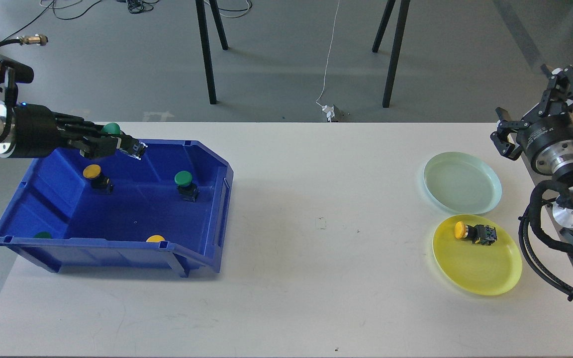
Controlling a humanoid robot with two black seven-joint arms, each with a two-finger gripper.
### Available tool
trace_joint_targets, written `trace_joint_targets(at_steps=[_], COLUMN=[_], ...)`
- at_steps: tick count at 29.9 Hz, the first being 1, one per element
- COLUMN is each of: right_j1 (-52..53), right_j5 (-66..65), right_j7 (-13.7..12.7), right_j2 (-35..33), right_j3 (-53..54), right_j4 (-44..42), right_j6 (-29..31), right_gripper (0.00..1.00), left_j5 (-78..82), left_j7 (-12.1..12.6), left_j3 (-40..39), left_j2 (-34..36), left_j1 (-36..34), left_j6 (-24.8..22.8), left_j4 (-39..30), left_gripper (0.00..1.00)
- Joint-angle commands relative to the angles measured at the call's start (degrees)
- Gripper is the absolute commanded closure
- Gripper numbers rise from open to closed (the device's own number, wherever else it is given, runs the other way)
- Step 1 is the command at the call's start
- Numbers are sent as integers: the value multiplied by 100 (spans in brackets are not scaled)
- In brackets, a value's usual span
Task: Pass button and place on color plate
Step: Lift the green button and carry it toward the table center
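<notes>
Green button (111, 128), domed cap: it sits at your left gripper (126, 147), over the back wall of the glossy blue plastic bin (117, 243); the jaws clasp it. Other round-capped buttons lie in the bin. A yellow button (473, 231) lies sideways on the round yellow plate (480, 278), beside a pale green plate (465, 196). Your right gripper (508, 136) hangs released, off the matte white table (291, 278).

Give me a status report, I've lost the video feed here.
Left gripper over blue bin, a green button held in it. Right gripper open, empty, beside green plate. One yellow button on yellow plate. Table between clear.
</notes>
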Motion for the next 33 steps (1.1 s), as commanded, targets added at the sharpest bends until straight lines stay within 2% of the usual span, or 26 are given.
trace_joint_targets(at_steps=[1, 6, 9, 14, 20, 26, 33], right_j1=[-35, -52, -131, -131, -44, 9, 246], right_j5=[-633, -740, -670, -530, 86, 130, 121], right_j7=[-2, -2, 7, 16, 15, 7, 33], right_j2=[-170, -215, -110, 514, 1173, 1683, 1816], right_j3=[-386, -975, -1072, -1055, -1020, -1029, -1073], right_j4=[105, 1035, 1327, 1327, 1265, 1221, 1221], right_j6=[27, 291, 352, 923, 1363, 1425, 1425], right_gripper=[2, 2, 2, 2, 2, 2, 2], left_j5=[-1260, -2729, -3039, -3118, -3118, -3118, -3136], left_j7=[-1, -1, -1, -1, -1, -1, -1], left_j3=[-519, -767, -776, -784, -820, -820, -820], left_j2=[-83, -1470, -2568, -3634, -3662, -3661, -3662], left_j1=[-19, -27, 51, 508, 570, 579, 570], left_j6=[-1, -1, -1, -1, -1, -1, -1], left_j4=[-495, -286, 494, 1288, 1262, 1253, 1271], left_gripper=[91, 91, 91, 91, 90, 90, 90])
